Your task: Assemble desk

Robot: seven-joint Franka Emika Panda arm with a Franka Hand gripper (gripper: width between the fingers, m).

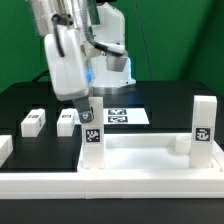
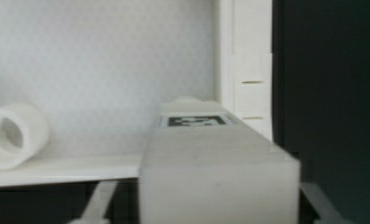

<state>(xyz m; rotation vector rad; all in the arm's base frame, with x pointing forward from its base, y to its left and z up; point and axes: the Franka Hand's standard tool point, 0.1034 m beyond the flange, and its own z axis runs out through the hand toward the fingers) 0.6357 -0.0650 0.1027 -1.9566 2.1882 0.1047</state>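
The claw [image 1: 88, 108] gripped a leg [image 1: 93, 140] upright, directly beneath it, at the panel's [image 1: 140, 165] corner on the exterior view's left.

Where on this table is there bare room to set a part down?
Bare table lies between the marker board and the upright leg at the exterior view's right. Crowded: the two loose legs, the gripper and the leg below it.
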